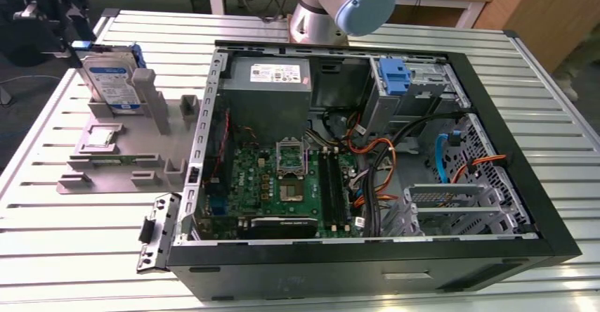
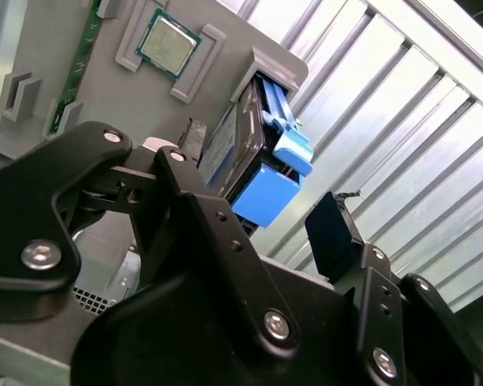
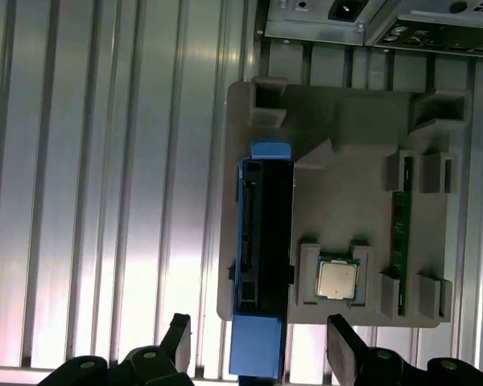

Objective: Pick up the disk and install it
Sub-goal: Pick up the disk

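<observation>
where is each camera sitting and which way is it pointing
exterior view: off the arm, high up, looking down at the open computer case and gray fixture; an arm joint shows.
first wrist view: on the wrist, looking straight down on the disk; the open gripper shows.
second wrist view: on the wrist, looking obliquely past the gripper's black linkage at the disk.
both wrist views share the disk, the chip and the gray fixture.

Glossy blue plastic around the disk (image 3: 266, 241)
</observation>
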Tool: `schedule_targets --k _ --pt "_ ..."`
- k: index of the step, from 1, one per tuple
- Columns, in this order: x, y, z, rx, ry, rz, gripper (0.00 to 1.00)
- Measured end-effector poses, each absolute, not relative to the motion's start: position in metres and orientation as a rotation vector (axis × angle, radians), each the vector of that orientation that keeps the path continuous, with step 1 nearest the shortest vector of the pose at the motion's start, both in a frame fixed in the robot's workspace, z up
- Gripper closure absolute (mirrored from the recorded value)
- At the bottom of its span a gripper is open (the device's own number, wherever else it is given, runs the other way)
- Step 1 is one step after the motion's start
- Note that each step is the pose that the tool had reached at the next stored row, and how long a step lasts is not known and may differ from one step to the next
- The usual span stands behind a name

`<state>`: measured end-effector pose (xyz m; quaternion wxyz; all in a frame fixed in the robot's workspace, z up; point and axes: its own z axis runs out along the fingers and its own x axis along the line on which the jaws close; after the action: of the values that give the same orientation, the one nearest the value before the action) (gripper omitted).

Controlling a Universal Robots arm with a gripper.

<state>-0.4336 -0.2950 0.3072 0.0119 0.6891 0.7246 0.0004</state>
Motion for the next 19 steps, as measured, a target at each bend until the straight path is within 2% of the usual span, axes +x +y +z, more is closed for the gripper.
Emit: schedule_targets --k 19 --pt "-0.434 -0.295 0.28 2.15 2.258 0.0 0.24"
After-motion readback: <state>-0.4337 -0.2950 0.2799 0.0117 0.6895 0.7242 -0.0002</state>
